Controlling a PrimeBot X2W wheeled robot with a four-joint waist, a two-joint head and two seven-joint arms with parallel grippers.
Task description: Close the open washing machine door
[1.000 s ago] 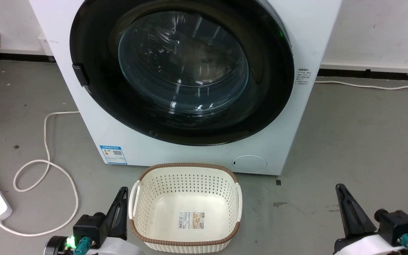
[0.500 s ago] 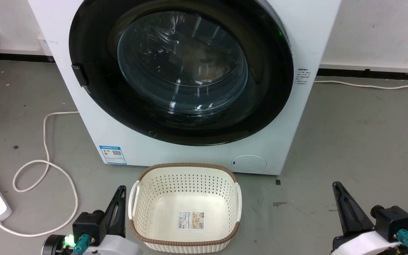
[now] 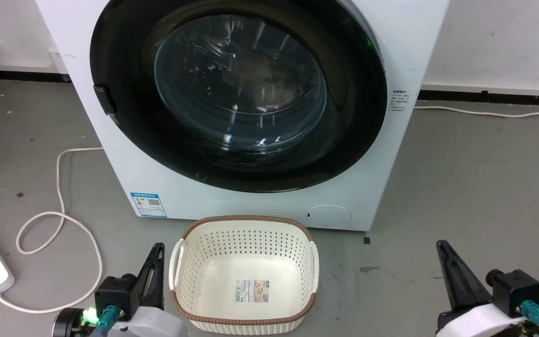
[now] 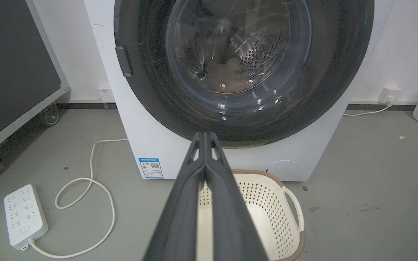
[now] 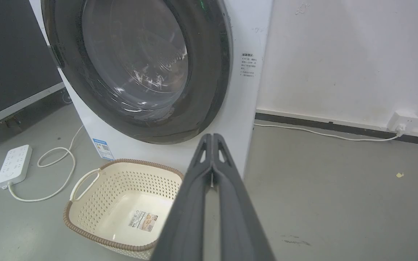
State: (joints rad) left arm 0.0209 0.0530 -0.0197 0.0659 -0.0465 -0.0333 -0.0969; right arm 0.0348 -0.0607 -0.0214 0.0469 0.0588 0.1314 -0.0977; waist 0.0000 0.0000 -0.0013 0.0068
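Sitting flush on the washing machine, the washing machine door is looking closed. The left gripper and right gripper are flanking the basket (both clenched, empty). Left wrist view is resolving drum holes through the glass; head view is giving glare.

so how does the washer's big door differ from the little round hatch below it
The washing machine door is large, nearly as wide as the washing machine; the hatch is small. The door is black-framed with a clear glass window; the hatch is plain white. The door sits centred; the hatch sits low, toward the right. Both are round and look shut.
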